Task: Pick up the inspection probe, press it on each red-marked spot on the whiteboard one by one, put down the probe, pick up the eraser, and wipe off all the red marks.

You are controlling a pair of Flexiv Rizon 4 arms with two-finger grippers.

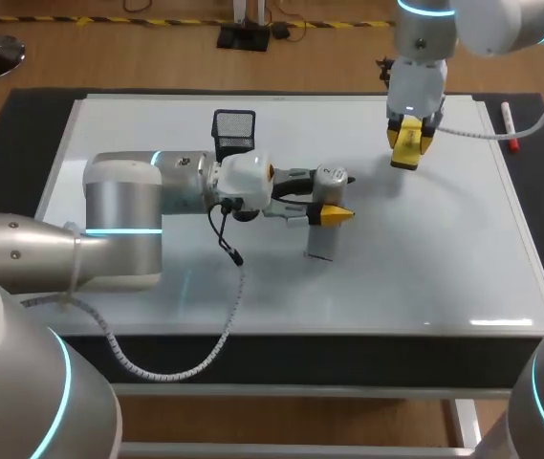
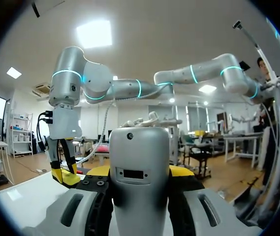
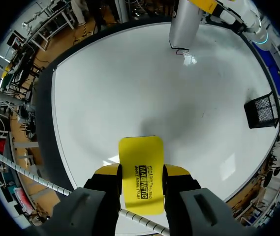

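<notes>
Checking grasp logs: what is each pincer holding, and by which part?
The left pincer clamps the grey probe by two sides of its body; the right pincer clamps the yellow eraser across its long edges.

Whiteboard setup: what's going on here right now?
Left gripper has its jaws shut on the probe, upright, its end at the whiteboard near the middle. Right gripper has its jaws shut on the yellow eraser, held above the board's far side. A small red mark visible on the board at the probe's lower end.

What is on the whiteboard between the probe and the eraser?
Nothing: that stretch of whiteboard between probe and eraser is bare, as the head view shows.
</notes>
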